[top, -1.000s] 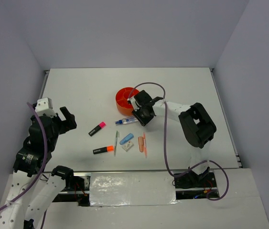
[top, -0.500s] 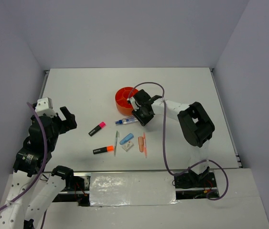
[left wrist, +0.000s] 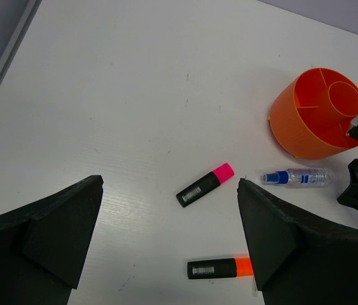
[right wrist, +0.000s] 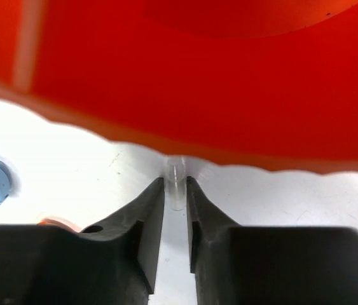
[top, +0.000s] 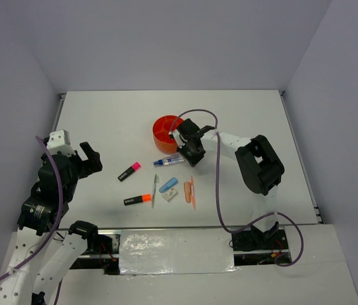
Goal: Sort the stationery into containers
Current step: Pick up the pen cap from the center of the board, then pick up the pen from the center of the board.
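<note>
Black fingers of the left gripper (left wrist: 169, 184) stood wide apart above the white tabletop (top: 102, 121), holding nothing. Right of it lay a pink-capped highlighter (top: 130, 171) and, nearer the arm bases, an orange-capped highlighter (top: 138, 199). Next came a thin pen (top: 154, 189), a blue eraser (top: 168, 185) with a white eraser (top: 170, 194) just beside it, then a salmon eraser (top: 187, 191) and a thin orange pen (top: 193, 192). Beyond these the blue-clear marker (top: 168, 161) lay near the round orange tub (left wrist: 293, 130). The right gripper (right wrist: 176, 190) was low just beside the tub's wall, its fingers (right wrist: 147, 216) nearly together, pinching a thin clear tube (right wrist: 176, 168).
</note>
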`<move>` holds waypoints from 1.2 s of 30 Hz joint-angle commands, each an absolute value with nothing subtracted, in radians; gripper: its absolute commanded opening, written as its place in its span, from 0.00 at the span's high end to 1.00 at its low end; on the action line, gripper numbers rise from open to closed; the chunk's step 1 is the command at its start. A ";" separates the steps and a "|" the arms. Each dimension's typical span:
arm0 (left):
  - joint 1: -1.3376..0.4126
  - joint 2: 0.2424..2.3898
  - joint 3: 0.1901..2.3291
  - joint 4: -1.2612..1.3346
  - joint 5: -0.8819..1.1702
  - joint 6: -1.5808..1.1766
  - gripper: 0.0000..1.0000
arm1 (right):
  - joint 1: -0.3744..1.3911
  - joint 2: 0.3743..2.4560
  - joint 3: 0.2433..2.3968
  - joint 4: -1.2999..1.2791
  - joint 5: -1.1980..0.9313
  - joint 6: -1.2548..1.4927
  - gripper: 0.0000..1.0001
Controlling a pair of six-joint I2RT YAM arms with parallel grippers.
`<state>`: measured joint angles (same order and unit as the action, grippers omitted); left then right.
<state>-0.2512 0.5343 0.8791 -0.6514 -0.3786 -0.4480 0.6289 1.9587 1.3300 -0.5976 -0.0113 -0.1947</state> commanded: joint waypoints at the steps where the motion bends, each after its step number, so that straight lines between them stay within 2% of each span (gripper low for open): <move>1: -0.253 0.537 0.887 -0.611 -0.373 -0.437 0.01 | 0.637 1.980 1.302 -0.657 0.020 -0.199 0.78; 2: -0.252 0.535 0.888 -0.611 -0.373 -0.439 0.01 | 0.635 1.973 1.296 -0.650 0.024 -0.195 0.84; 3: -0.252 0.535 0.887 -0.611 -0.373 -0.439 0.01 | 0.637 1.954 1.280 -0.632 0.035 -0.184 0.86; 5: -0.252 0.537 0.888 -0.612 -0.373 -0.439 0.01 | 0.637 1.928 1.264 -0.614 0.038 -0.176 1.00; 10: -0.253 0.540 0.887 -0.611 -0.373 -0.439 0.01 | 0.634 1.855 1.209 -0.577 0.046 -0.130 1.00; 17: -0.253 0.568 0.905 -0.614 -0.361 -0.439 0.01 | 0.612 1.573 1.103 -0.517 0.077 -0.037 1.00; 21: -0.253 0.598 0.922 -0.592 -0.241 -0.468 0.01 | 0.572 1.412 1.022 -0.459 0.095 0.107 1.00; 23: -0.262 0.632 0.905 -0.554 -0.106 -0.529 0.01 | 0.555 1.312 0.994 -0.448 0.121 0.159 1.00; 26: -0.369 0.710 0.865 -0.434 -0.073 -0.629 0.01 | 0.526 1.171 0.953 -0.456 0.228 0.265 1.00; 27: -0.499 0.774 0.870 -0.411 -0.118 -0.673 0.01 | 0.512 1.137 0.945 -0.477 0.280 0.282 1.00; 29: -0.673 0.856 0.916 -0.416 -0.349 -0.724 0.01 | 0.496 1.050 0.942 -0.508 0.311 0.307 1.00; 30: -0.857 0.906 0.942 -0.419 -0.435 -0.745 0.01 | 0.488 1.023 0.945 -0.541 0.325 0.311 1.00; 32: -1.063 1.076 1.045 -0.458 -0.625 -0.820 0.01 | 0.469 0.959 0.954 -0.604 0.386 0.327 1.00; 36: -1.167 1.392 1.212 -0.489 -0.655 -0.909 0.05 | 0.422 0.841 0.968 -0.696 0.506 0.350 1.00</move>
